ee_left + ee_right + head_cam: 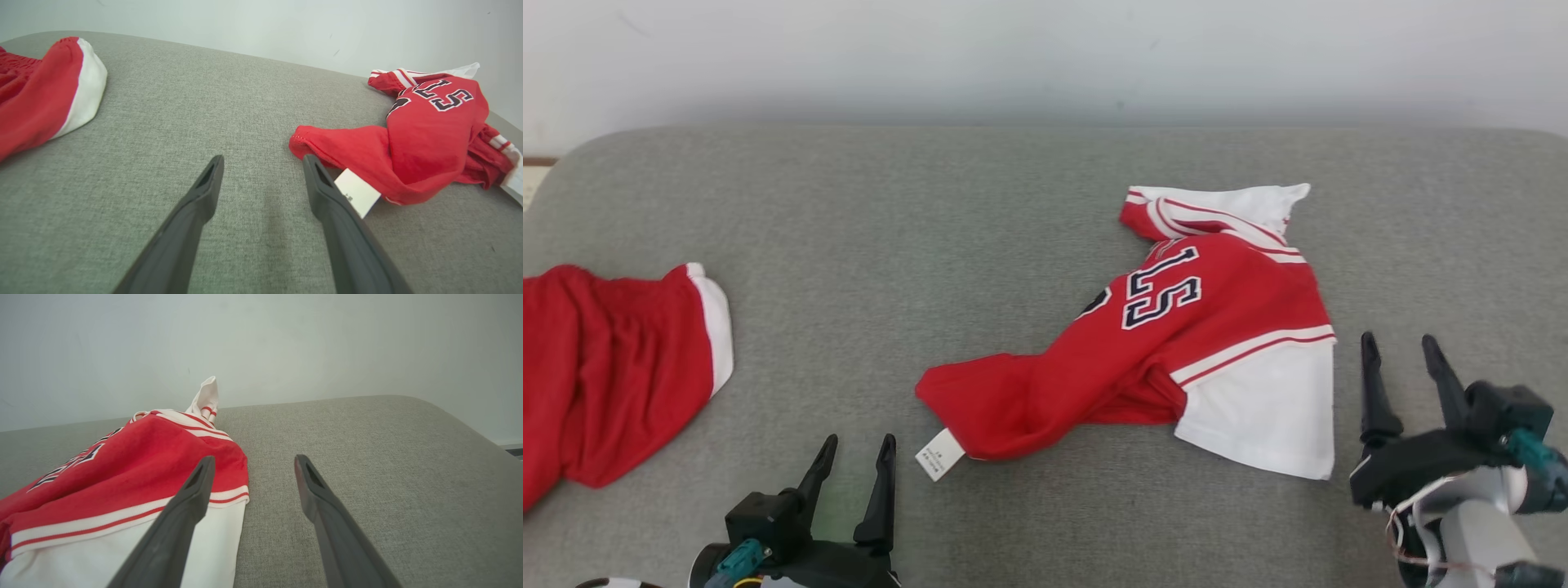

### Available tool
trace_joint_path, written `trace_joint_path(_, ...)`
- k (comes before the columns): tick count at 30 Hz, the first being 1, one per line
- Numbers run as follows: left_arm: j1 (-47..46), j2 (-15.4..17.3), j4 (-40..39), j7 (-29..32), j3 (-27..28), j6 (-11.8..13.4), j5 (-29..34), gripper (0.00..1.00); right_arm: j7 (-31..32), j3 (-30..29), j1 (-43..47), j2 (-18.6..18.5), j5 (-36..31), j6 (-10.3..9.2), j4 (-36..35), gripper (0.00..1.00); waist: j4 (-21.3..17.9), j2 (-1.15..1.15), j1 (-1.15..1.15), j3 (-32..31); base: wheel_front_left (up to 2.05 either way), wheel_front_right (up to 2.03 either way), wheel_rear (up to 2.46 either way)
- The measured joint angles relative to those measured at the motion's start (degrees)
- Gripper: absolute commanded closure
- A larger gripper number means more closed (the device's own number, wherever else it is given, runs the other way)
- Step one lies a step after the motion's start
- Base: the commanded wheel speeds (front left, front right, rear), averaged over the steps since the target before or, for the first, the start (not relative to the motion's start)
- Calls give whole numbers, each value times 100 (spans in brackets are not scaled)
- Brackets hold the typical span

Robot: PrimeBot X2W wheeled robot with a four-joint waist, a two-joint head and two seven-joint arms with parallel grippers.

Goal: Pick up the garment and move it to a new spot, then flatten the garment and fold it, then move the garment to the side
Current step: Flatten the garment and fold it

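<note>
The red jersey (1176, 343) lies crumpled on the grey cushion (931, 212). The left gripper (860, 445) and right gripper (1398, 341) both stand released, empty.

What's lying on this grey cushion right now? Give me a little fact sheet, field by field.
surface: grey fabric cushion, pale wall behind
jersey: red and white, numbered, crumpled, right of middle
label: white, sticking out of the jersey's near left end
second garment: red with white trim, at the left edge
left jaws: open, empty, near the label
right jaws: open, empty, beside the jersey's white part
</note>
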Motion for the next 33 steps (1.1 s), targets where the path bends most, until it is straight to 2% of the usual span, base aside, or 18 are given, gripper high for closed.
trace_joint_path(5,1,0,-1,0,3,-8,7,0,0,118,534,157,204,0,-392,0,-237,0,0,-30,0,0,0)
trace_joint_path(9,3,-2,-2,0,-66,-7,-7,0,1,296,882,267,347,0,-368,0,-325,0,0,-34,0,0,0)
trace_joint_path(15,9,0,8,0,-124,-44,-12,0,1,602,990,315,512,0,-119,0,-263,0,0,13,0,0,0)
trace_joint_path(31,30,0,25,0,-236,0,-58,0,-25,727,918,368,450,-2,603,0,-12,0,0,-15,0,0,0)
trace_joint_path(33,31,-1,25,0,-245,0,-64,0,-27,722,892,386,460,-3,668,5,4,0,0,-25,0,0,0)
